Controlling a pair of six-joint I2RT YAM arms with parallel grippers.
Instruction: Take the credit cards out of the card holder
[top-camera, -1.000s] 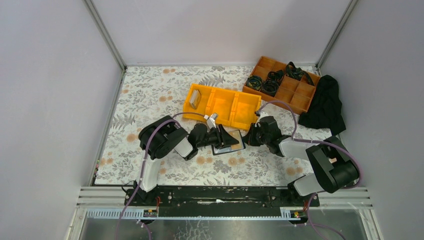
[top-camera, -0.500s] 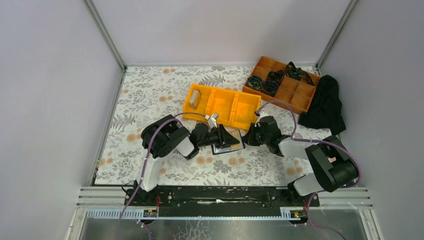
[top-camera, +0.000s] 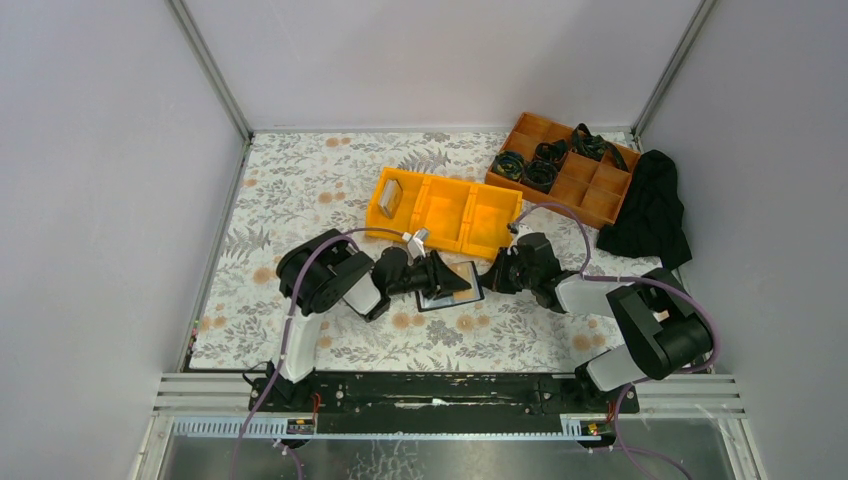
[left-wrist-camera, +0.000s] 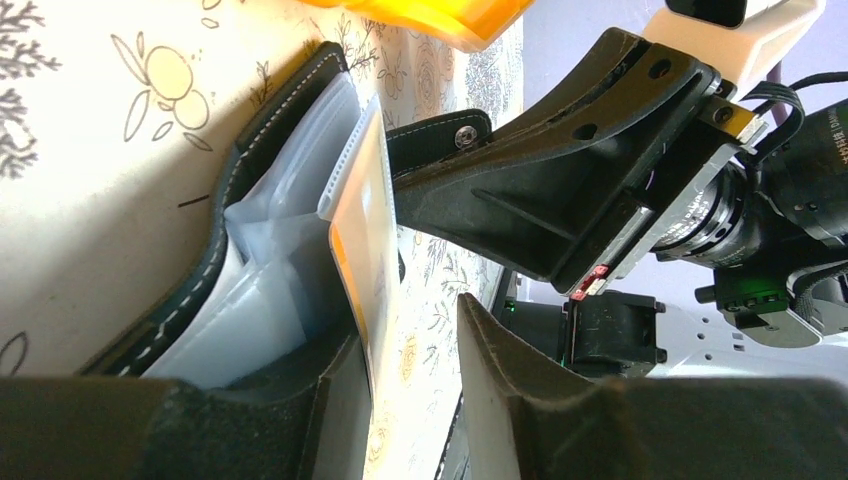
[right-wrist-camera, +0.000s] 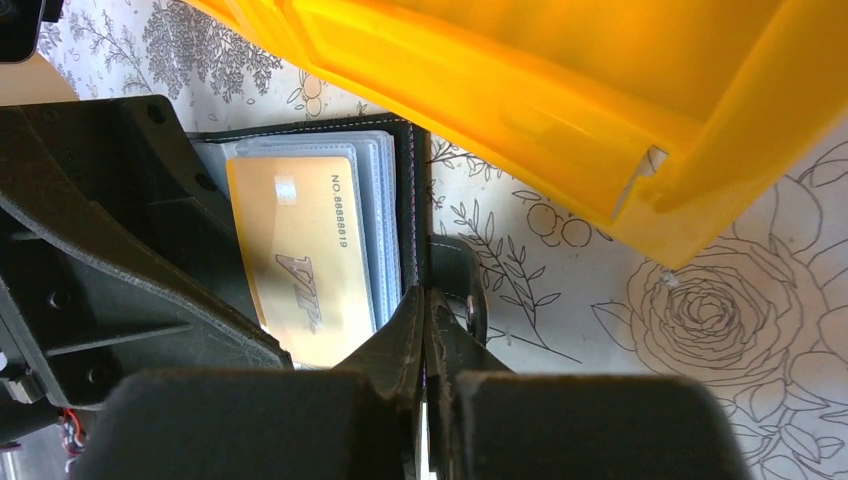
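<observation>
Stitched black card holder (right-wrist-camera: 411, 195), clear ribbed sleeves (right-wrist-camera: 384, 225); glossy tan card (right-wrist-camera: 300, 255)

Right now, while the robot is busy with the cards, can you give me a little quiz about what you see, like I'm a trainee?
1. True or false: the card holder lies inside the yellow bin.
2. What colour is the card that shows in the open holder? A gold, B blue, C green.
3. Which gripper is pinched shut on the holder's black edge?

Key
1. False: it lies open on the table, just in front of the bin.
2. A.
3. The right gripper.
</observation>
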